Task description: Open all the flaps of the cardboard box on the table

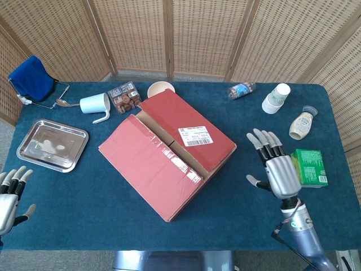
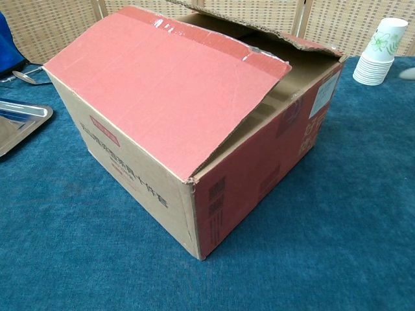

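Cardboard box [image 1: 167,152]: stiff, light flaps; grip the raised free edges. Right hand [image 1: 277,171] and left hand [image 1: 10,199] spread, holding nothing.

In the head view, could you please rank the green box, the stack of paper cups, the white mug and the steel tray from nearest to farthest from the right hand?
1. Green box, just beside the right hand, on its outer side.
2. Stack of paper cups, at the far edge beyond the hand.
3. White mug, across the cardboard box, far left.
4. Steel tray, at the table's left end.
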`<state>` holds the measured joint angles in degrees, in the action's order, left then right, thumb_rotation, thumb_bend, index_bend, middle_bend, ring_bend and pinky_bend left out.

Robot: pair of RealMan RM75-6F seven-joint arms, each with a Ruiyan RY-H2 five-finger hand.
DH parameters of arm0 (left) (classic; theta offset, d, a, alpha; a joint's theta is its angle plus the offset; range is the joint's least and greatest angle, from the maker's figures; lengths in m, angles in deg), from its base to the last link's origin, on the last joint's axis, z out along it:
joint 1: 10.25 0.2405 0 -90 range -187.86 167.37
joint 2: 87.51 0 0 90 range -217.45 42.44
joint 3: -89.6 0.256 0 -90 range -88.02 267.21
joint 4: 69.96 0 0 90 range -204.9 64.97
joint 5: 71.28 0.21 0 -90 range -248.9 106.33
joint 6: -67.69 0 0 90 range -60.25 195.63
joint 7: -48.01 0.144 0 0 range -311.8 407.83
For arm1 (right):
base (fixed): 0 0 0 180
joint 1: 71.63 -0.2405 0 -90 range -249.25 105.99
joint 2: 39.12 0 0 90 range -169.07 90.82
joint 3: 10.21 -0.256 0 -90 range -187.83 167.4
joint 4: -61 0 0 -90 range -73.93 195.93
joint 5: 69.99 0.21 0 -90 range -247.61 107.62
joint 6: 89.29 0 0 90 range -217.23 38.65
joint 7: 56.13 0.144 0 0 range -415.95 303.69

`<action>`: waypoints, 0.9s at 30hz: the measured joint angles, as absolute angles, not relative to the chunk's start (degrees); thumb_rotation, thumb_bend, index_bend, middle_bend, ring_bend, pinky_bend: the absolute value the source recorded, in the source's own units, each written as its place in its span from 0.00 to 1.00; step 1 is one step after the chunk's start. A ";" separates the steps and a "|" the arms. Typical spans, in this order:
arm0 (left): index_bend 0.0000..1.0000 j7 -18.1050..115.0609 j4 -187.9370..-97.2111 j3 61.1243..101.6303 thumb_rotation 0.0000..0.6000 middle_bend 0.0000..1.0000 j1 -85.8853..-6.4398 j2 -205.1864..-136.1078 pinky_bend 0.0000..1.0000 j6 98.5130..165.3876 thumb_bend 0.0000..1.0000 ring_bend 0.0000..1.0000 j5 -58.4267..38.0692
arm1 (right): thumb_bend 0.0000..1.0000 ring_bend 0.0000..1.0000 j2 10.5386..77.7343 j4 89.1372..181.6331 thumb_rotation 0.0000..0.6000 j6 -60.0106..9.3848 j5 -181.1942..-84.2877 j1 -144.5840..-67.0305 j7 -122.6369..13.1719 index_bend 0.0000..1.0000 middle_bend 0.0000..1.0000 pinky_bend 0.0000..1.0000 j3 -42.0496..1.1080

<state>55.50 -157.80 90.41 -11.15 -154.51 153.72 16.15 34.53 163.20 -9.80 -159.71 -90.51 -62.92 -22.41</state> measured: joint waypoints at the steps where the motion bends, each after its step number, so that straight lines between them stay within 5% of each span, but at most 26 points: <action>1: 0.00 55.50 -157.73 90.41 1.00 0.00 -11.17 -154.52 0.00 153.64 0.06 0.00 16.09 | 0.00 0.00 34.80 164.01 1.00 -10.27 -159.48 -91.03 -63.77 0.00 0.00 0.00 -22.60; 27: 0.00 52.35 -157.89 89.62 1.00 0.00 -10.93 -153.42 0.00 154.37 0.06 0.00 15.13 | 0.00 0.00 43.56 165.15 1.00 -13.66 -152.81 -98.05 -70.91 0.00 0.00 0.00 -25.31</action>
